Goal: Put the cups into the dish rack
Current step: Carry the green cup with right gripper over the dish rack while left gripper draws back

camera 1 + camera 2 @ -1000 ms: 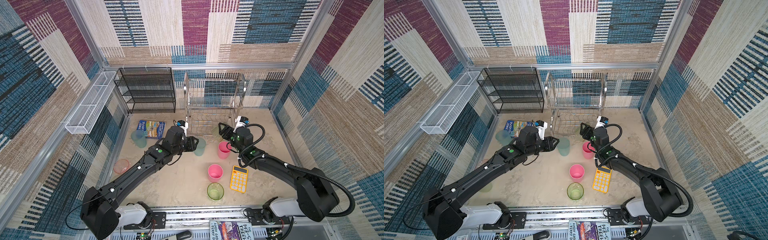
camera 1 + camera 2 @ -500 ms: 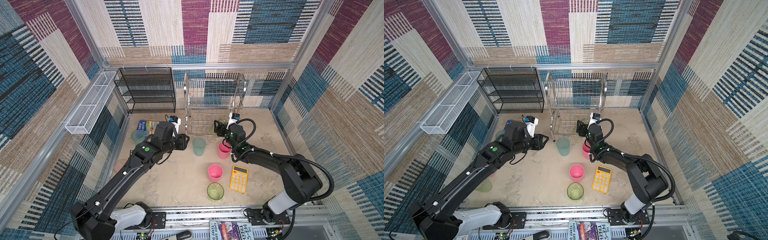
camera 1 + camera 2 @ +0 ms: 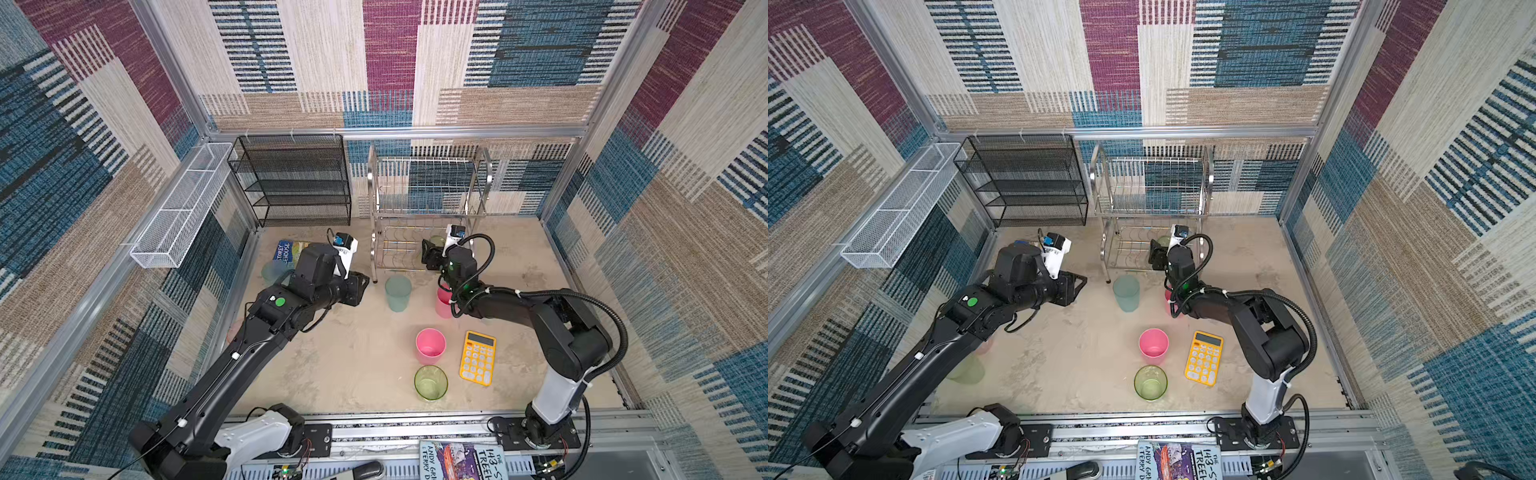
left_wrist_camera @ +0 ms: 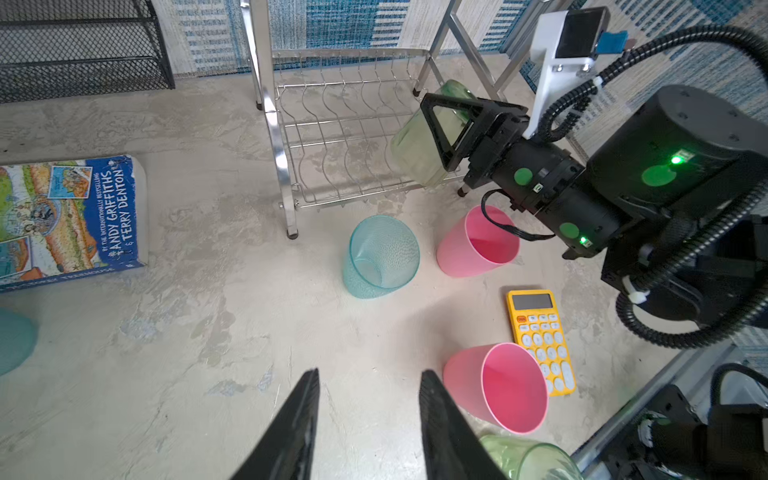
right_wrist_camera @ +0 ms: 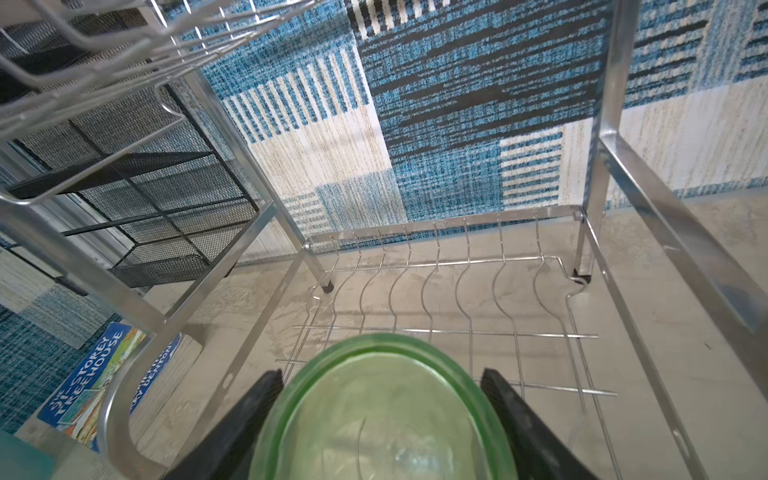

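My right gripper is shut on a translucent green cup, held tilted over the front right of the lower tier of the silver dish rack. My left gripper is open and empty, high over the floor, left of an upright teal cup. A pink cup stands under the right arm. Nearer the front stand another pink cup and a green cup. Both rack tiers look bare.
A yellow calculator lies right of the front pink cup. A book and a teal cup sit behind the left arm; a salmon cup shows beneath it. A black mesh shelf and white trough line the back left.
My left gripper has drawn back to the left, away from the teal cup, which stays upright. The right gripper has carried the green cup back towards the rack's lower tier.
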### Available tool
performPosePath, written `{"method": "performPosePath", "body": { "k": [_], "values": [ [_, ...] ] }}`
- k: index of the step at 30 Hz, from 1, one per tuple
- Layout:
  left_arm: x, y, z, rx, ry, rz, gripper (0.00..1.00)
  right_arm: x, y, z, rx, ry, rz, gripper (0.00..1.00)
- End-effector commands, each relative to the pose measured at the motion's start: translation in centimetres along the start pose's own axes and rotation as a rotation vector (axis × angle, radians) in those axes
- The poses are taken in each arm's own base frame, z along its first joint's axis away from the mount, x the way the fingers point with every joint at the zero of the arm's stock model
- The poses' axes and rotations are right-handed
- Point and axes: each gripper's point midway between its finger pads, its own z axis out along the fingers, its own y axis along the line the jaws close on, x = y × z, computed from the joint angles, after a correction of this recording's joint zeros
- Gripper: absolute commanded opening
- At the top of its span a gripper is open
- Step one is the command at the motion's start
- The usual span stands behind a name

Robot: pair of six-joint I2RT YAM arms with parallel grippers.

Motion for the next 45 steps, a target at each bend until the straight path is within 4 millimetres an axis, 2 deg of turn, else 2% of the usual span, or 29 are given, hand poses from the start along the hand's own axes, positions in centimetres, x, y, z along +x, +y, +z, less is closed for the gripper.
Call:
{"method": "performPosePath", "body": {
  "k": [1,13,21,33,39,45],
  "values": [
    [-0.1,0.4,-0.2,0.001,-0.024,0.028,0.43,-1.3,0.3,0.9,0.010,-0.061,-0.020,0.61],
    [0.5,2.6,-0.4,-0.035,-0.050,-0.017,0.43,-0.5,0.2,4.3,0.060,-0.069,-0.115,0.60],
    [0.7,3.0,-0.7,-0.047,-0.067,-0.026,0.43,-0.4,-1.1,5.4,0.143,-0.105,-0.184,0.60],
    [0.7,3.3,-1.0,-0.060,-0.076,-0.023,0.43,-0.1,-1.3,8.1,0.190,-0.118,-0.229,0.60],
    [0.7,3.2,-1.2,-0.054,-0.081,-0.023,0.42,-0.1,-2.5,9.4,0.223,-0.113,-0.227,0.60],
    [0.6,3.1,-1.2,-0.049,-0.085,-0.026,0.42,-1.0,-4.1,10.0,0.254,-0.121,-0.221,0.60]
  ]
}}
